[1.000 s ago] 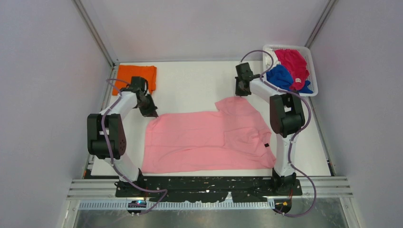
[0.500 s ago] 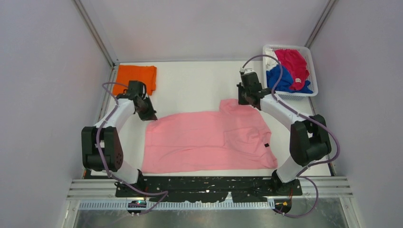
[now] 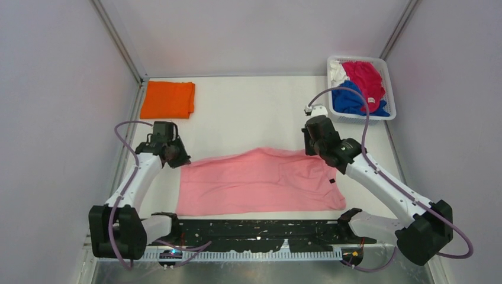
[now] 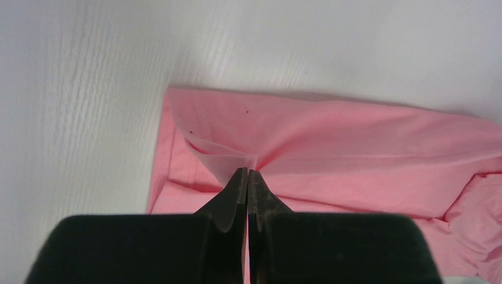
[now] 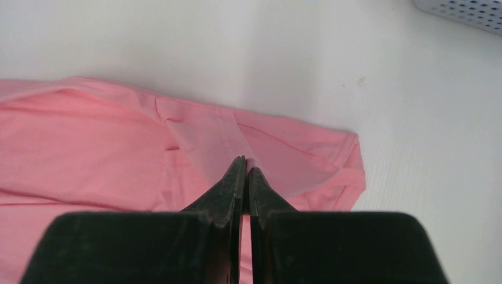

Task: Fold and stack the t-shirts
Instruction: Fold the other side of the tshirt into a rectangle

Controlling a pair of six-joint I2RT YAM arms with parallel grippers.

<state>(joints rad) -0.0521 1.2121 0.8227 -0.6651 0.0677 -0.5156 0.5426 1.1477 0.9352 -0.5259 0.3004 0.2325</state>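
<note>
We see bright, even light from overhead on the matte white table (image 3: pixel 248 112). The light pink cloth t-shirt (image 3: pixel 260 180) throws only a faint grey shadow along its far edge. Close to the lenses, the black left gripper (image 4: pixel 247 173) and black right gripper (image 5: pixel 243 161) blur softly towards the bottom edge. The top view is sharp throughout.

Centre-front: spread shirt (image 3: pixel 260 180); far left: folded shirt (image 3: pixel 168 99); far right: basket (image 3: pixel 362 118)

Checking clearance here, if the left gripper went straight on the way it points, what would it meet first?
The pink t-shirt: the left gripper is shut on a fold of it, with more pink cloth lying ahead, probably flat on the table.
</note>
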